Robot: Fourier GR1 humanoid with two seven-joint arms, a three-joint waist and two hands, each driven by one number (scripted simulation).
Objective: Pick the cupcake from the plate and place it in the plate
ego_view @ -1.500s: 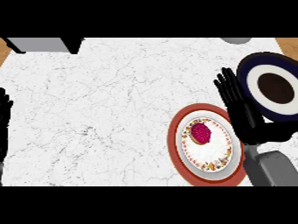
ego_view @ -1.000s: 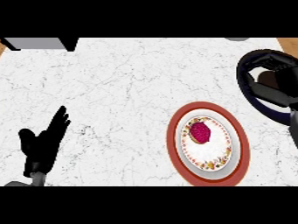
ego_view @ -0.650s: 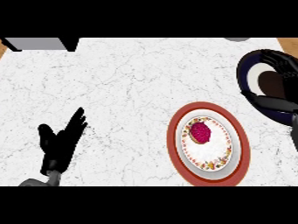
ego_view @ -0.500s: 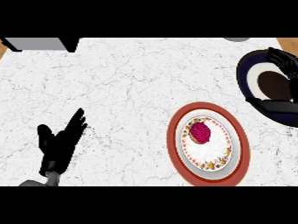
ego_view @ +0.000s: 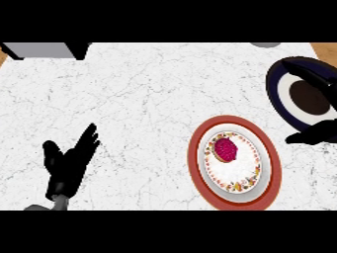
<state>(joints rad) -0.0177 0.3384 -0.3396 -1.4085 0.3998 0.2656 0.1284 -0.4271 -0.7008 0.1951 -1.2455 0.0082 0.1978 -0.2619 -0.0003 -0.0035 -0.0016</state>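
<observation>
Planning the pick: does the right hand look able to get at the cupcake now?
Probably yes: the right hand is beside the red-rimmed plate, and the cupcake sits uncovered with nothing between them.

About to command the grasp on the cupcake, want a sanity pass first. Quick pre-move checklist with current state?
1. Cupcake sits on the red-rimmed plate, uncovered from above: ok.
2. Right hand is lined up over the cupcake: not ok; it is over the dark blue plate, to the right of the cupcake.
3. Right hand is open for the grasp: ok; thumb and fingers are spread, holding nothing.
4. Dark blue plate is free to receive the cupcake: not ok for now; the right hand covers part of it.
5. Left hand is out of the way: ok; it is open on the left of the counter, away from both plates.
</observation>
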